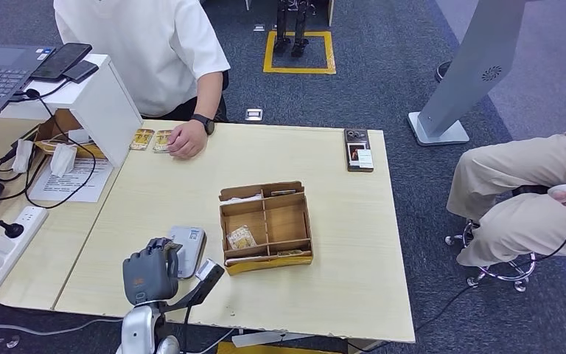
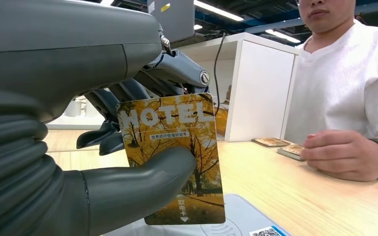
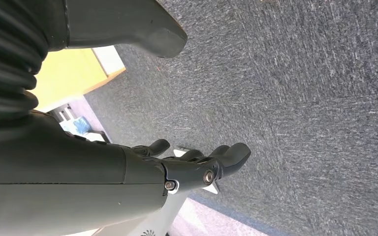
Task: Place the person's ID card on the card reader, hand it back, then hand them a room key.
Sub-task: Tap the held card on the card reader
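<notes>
Now the left hand (image 2: pixel 103 162) pinches the room key (image 2: pixel 174 164) upright just above the card reader (image 1: pixel 186 249); the person's hand (image 1: pixel 187 139) waits straight across the tabletop (image 1: pixel 339 243). Right hand (image 3: pixel 197 167) hangs empty, fingers loosely apart.

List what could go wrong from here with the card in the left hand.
1. The left hand pinches the hotel card with only its thumb across the lower face, so the card might slip or pivot.
2. The card reader lies right beneath it; a dropped card could land there.
3. The person's hand rests far across the table, so the handover needs a long reach.
</notes>
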{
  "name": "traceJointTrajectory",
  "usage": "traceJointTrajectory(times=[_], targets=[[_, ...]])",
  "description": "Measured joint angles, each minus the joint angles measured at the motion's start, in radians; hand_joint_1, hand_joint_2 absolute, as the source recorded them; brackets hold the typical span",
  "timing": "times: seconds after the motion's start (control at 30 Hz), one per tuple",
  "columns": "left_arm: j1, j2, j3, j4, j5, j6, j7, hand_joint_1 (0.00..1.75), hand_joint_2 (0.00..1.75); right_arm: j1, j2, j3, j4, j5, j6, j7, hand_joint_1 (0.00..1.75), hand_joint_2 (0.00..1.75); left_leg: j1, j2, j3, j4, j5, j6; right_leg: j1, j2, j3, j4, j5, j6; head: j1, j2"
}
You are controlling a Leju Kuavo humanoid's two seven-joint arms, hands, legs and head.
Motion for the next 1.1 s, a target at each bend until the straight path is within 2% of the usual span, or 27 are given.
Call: traceJointTrajectory(times=[0.23,0.53,1.1], targets=[[-0.024,0.024,-0.048,0.051,0.034,-0.001,0.062,1.75,1.75,0.000,0.000,0.001,0.000,-0.021,0.004,0.000,0.00,1.75,0.000,0.000,0.000,0.000,0.000,0.000,0.000,0.000,0.000,0.000,0.000,0.000,0.000,0.000],[-0.066,0.033,-0.072,0.148,0.042,-0.025,0.072,1.75,1.75,0.000,0.000,0.001,0.000,-0.023,0.014,0.001,0.00,1.75,0.000,0.000,0.003,0.000,0.000,0.000,0.000,0.000,0.003,0.000,0.000,0.000,0.000,0.000],[-0.077,0.033,-0.079,0.183,0.064,-0.048,0.072,1.75,1.75,0.000,-0.003,0.001,0.000,-0.023,0.014,0.002,0.00,1.75,0.000,0.000,0.006,0.000,0.000,0.000,0.000,0.000,0.007,0.000,0.000,0.000,0.000,0.000]])
